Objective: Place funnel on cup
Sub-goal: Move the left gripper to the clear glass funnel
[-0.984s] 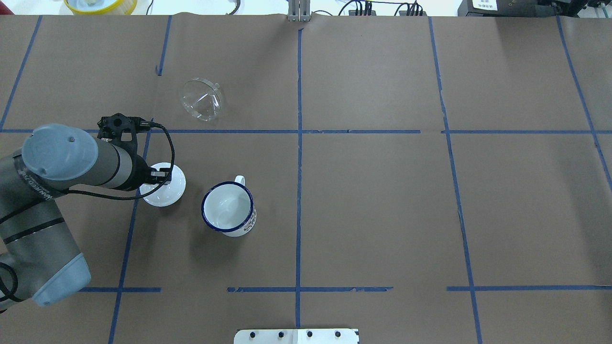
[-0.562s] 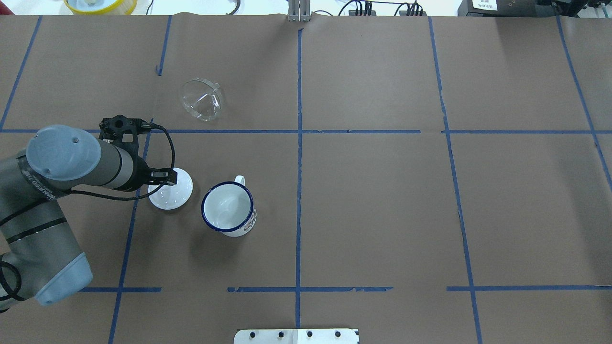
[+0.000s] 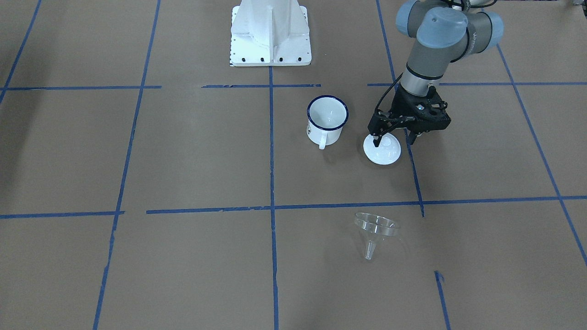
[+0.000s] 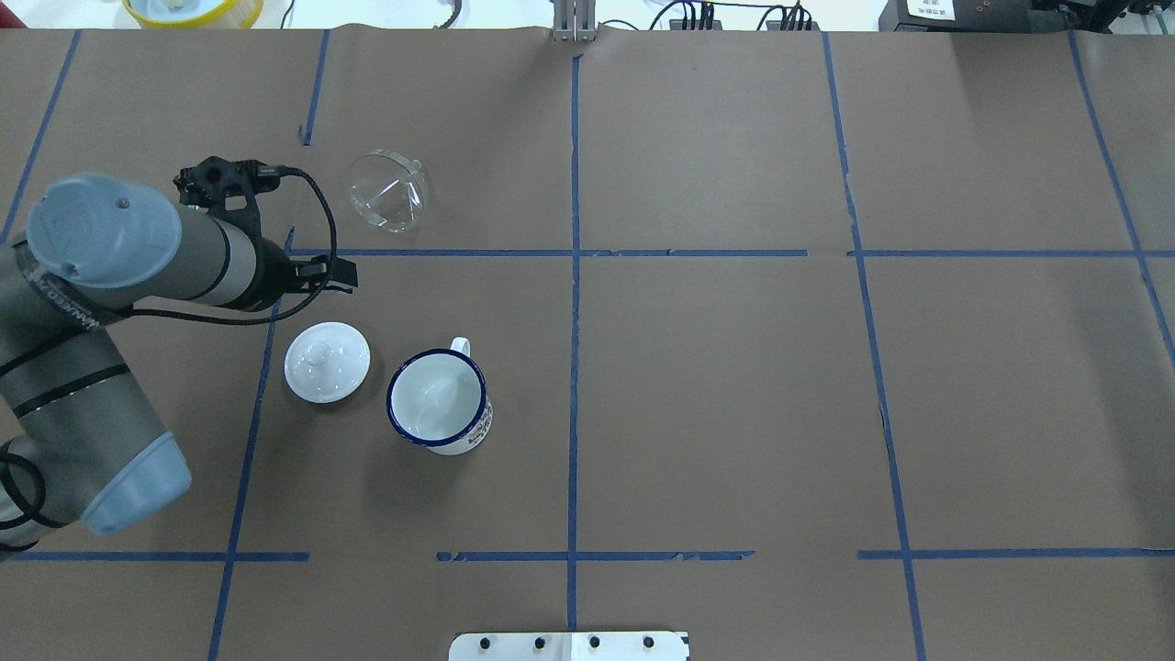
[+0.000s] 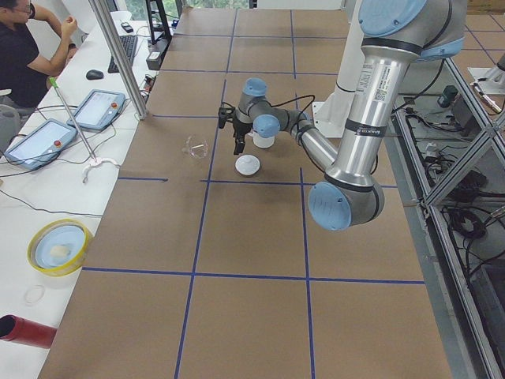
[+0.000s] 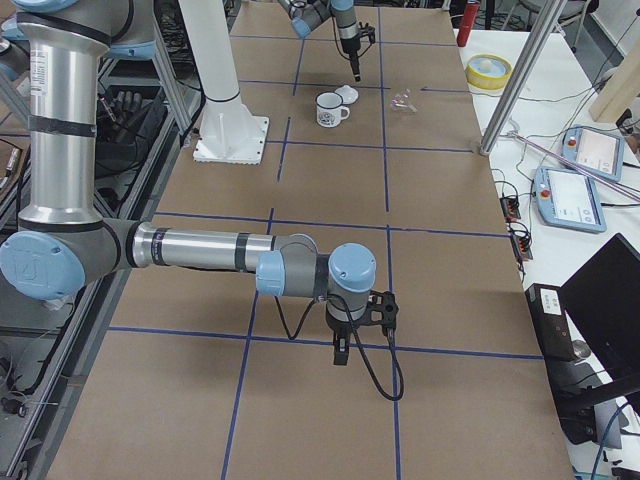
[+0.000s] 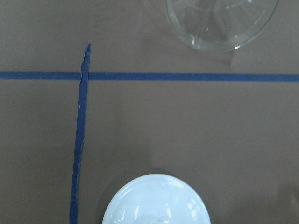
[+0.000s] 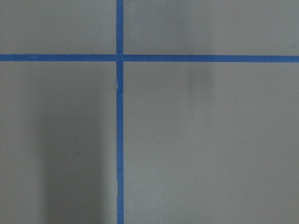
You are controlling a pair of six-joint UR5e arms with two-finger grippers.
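Left gripper (image 3: 392, 141): fingers spread, empty, near white lid (image 4: 327, 361).
Right gripper (image 6: 341, 352): finger state cannot be told.
Funnel (image 4: 389, 190): apart from enamel mug (image 4: 438, 401).

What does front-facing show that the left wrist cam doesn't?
Only front-facing: the cup, standing empty; the left gripper, open and holding nothing, close by the lid; the robot base; and the funnel whole, spout included.
Only left wrist: a close look down into the funnel's bowl, cut off by the frame's top edge. No fingers are in frame.
Both: funnel, lid, and blue tape on brown paper.
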